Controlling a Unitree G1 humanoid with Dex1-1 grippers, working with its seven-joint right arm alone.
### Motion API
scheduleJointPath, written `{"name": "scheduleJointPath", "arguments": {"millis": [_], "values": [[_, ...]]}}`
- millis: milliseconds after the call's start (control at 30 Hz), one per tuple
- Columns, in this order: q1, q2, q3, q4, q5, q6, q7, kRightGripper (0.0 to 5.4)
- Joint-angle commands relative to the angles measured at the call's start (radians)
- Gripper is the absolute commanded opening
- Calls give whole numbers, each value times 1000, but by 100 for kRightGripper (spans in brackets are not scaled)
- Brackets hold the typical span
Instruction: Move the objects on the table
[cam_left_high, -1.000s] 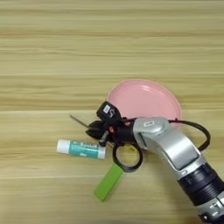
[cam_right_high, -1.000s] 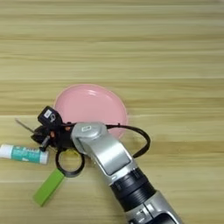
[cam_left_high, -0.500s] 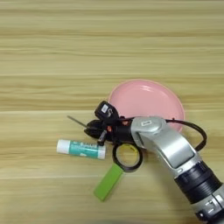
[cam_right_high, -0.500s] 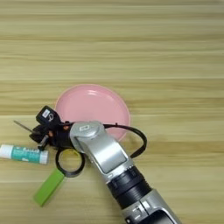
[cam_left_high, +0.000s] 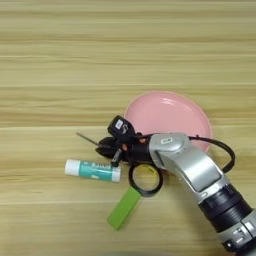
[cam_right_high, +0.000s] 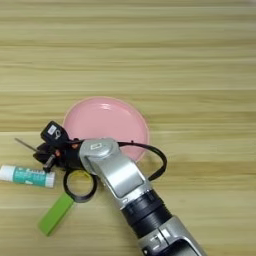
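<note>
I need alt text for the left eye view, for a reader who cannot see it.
A silver robot arm reaches from the lower right, its black gripper over a thin screwdriver shaft on a wooden table. Just below lie a white-and-teal glue stick, a black ring and a green block; an empty pink plate sits behind the gripper.
</note>
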Motion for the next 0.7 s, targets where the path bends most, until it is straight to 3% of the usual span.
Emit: {"name": "scheduleJointPath", "arguments": {"millis": [33,300,333,700], "values": [[-43,3,-14,-23,-6,-20,-12,80],[-39,3,-12,-26,-5,-18,-6,80],[-38,3,-10,-27,-5,-17,-4,109],[-37,4,-12,-26,-9,-18,7,227]]}}
